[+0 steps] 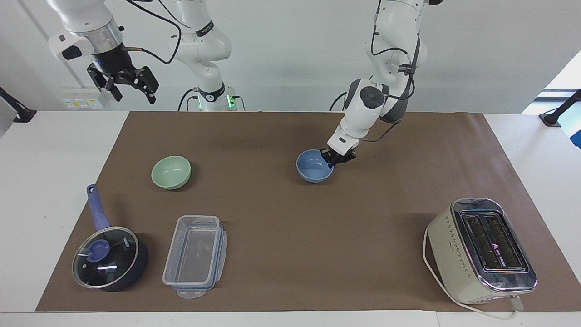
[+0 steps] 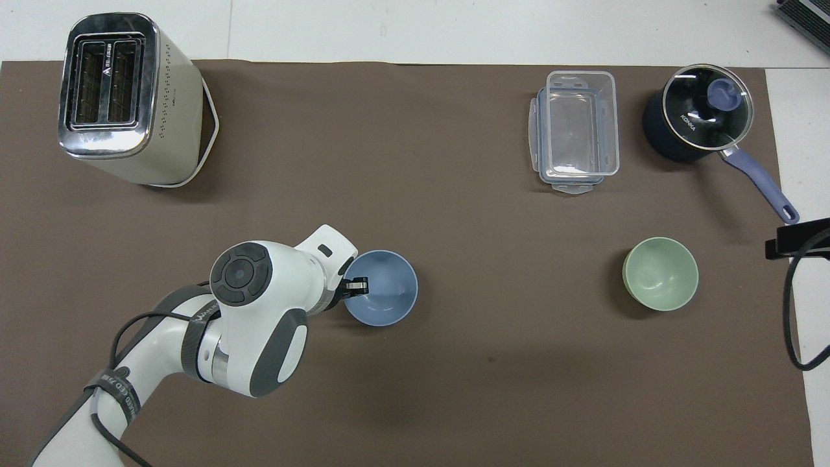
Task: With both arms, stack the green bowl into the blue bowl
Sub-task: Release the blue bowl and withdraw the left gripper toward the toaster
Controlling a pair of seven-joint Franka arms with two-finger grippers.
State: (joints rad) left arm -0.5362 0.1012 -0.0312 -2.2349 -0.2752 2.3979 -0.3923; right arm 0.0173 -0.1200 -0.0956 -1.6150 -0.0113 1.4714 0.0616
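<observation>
Clamped on the small round periwinkle-blue bowl's [image 1: 313,166] rim, left gripper [image 1: 332,160] needed a level carry; right gripper [image 1: 129,86] waited, spread apart, raised above the counter [image 1: 281,254].

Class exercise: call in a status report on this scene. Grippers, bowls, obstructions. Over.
Left gripper shut on blue bowl rim, mid-mat. Right gripper open, waiting high at the right arm's end. Green bowl untouched, apart. Nothing lies between the bowls.
</observation>
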